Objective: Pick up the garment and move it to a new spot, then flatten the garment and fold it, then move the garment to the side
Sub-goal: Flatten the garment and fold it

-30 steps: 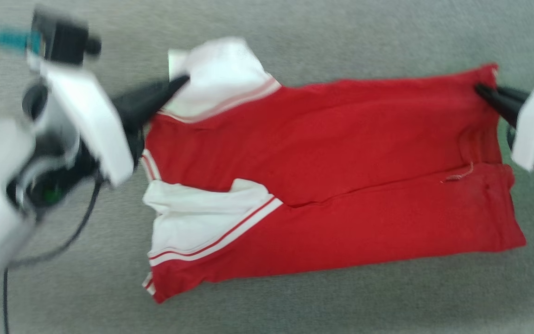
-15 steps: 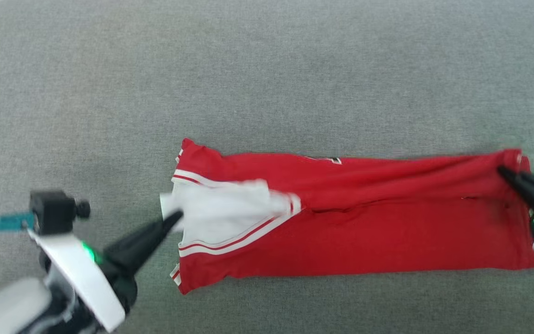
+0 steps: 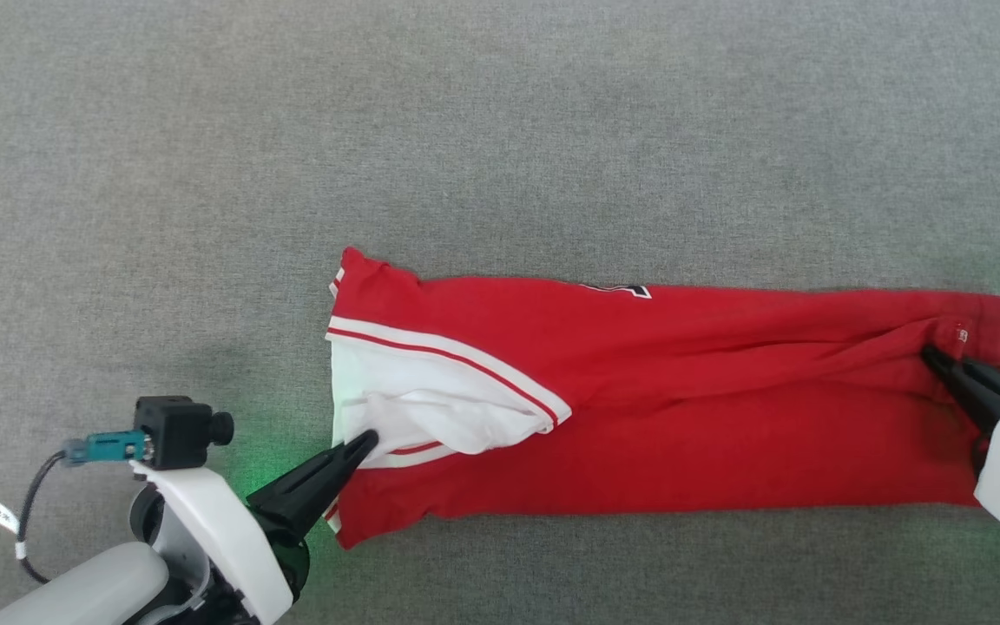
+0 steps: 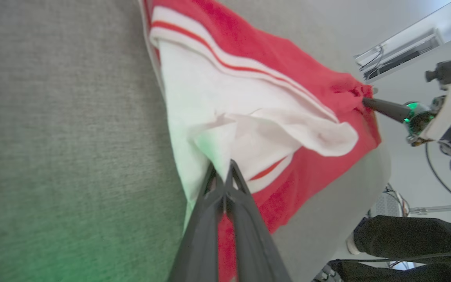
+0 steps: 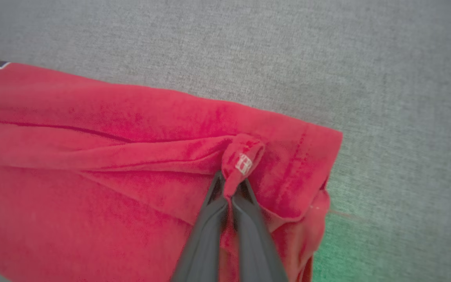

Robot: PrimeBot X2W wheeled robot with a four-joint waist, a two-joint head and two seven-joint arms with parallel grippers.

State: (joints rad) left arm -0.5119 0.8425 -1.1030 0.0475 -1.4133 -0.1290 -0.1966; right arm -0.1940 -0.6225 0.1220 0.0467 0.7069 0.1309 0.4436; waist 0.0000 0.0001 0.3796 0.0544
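Observation:
The garment [image 3: 682, 408] lies as a long red folded band across the grey surface, its white sleeve with red-and-white trim at the left end. A sliver of black lettering [image 3: 621, 290] peeks out along its far edge. My left gripper [image 3: 365, 439] is shut on the white sleeve fabric [image 4: 217, 156] at the near left corner. At the garment's right end my right gripper [image 3: 932, 355] is shut on a pinched fold of red hem [image 5: 241, 160] that carries a small white tag. The garment [image 5: 92, 164] spreads leftward in the right wrist view.
The grey fabric-covered surface [image 3: 500, 130] stretches wide beyond the garment. In the left wrist view the surface's edge [image 4: 382, 156] drops off, with a person's dark trouser leg [image 4: 405, 235] and cables beyond it.
Both grippers carried the held far edge toward me, folding the garment over itself into a narrower band. The head camera also shifted, so the whole picture moved.

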